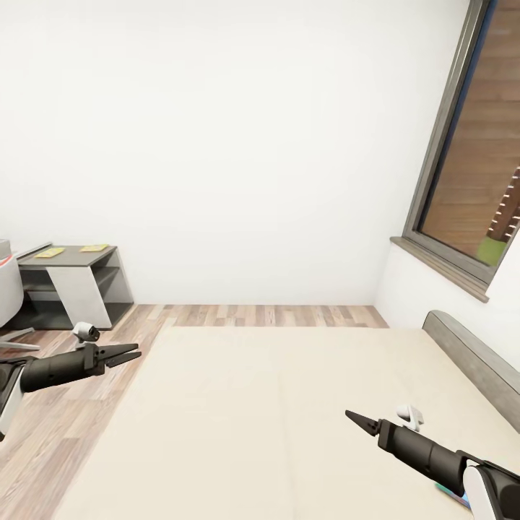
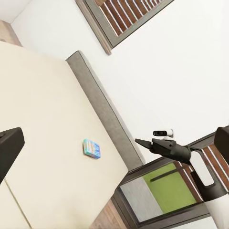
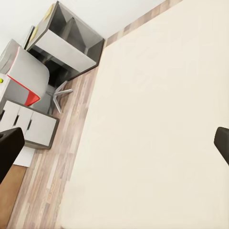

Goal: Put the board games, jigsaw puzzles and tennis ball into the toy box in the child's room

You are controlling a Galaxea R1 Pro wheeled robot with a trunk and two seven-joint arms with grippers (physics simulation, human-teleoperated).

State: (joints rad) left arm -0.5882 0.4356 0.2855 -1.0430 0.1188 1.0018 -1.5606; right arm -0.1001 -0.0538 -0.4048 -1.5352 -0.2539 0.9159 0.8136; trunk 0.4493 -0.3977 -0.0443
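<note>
Your head camera looks down across the bed (image 1: 289, 404), whose two-part beige mattress spreads between your arms, with the low grey headboard (image 1: 477, 361) along its right side. Beyond the far side of the bed there is a strip of wood-plank floor (image 1: 260, 315), a plain white wall and a grey-framed window (image 1: 462, 152) at upper right.

Your left gripper (image 1: 124, 355) hangs over the left edge of the bed, above the floor. Its jaws are wide open and hold nothing. Your right gripper (image 1: 359, 420) hangs over the mattress nearer the headboard. In the head view its jaws seem to come together to a point, but in the right wrist view the same gripper (image 2: 141, 142) is wide open and empty.

One blue board game (image 2: 92, 148) lies flat on the mattress just beside the headboard, as the left wrist view shows. In the head view only a thin blue sliver of that box (image 1: 449, 495) peeks out under your right arm, near the picture's lower edge.

At far left a grey desk (image 1: 68, 278) stands against the wall, and two flat yellowish items (image 1: 72, 250) rest on its worktop; they are too small to identify. The right wrist view shows the same desk (image 3: 71, 43), a grey and red chair (image 3: 28, 78) beside it, and a low white-sided cabinet (image 3: 31, 126) on the floor.
</note>
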